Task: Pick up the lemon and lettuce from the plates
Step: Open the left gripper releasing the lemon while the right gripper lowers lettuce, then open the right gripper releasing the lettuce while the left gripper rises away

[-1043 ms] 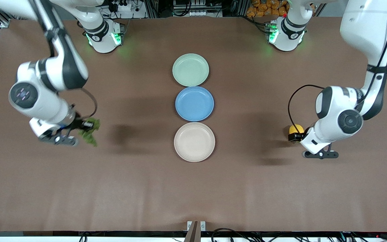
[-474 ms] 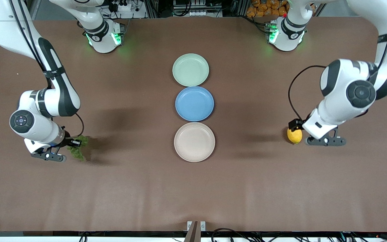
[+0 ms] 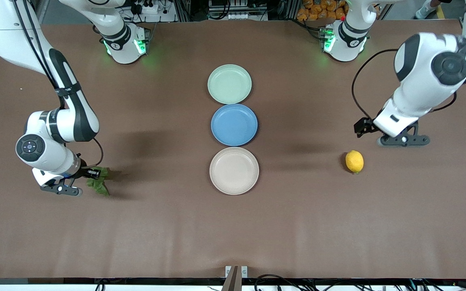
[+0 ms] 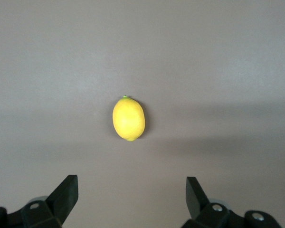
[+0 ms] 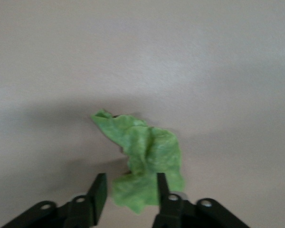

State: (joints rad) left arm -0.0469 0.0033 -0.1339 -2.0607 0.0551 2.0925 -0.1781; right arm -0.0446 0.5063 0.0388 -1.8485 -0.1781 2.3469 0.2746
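Front view: 3 plates sit in a row at the table centre, all bare: mint green plate, blue plate, beige plate nearest the camera. The lemon lies on the table toward the left arm's end, well apart from the plates. The left end effector hangs above the table near the lemon, fingers spread wide, holding nothing. The lettuce rests on the table toward the right arm's end. The right end effector is low at the lettuce, fingers parted, the leaf partly between them.
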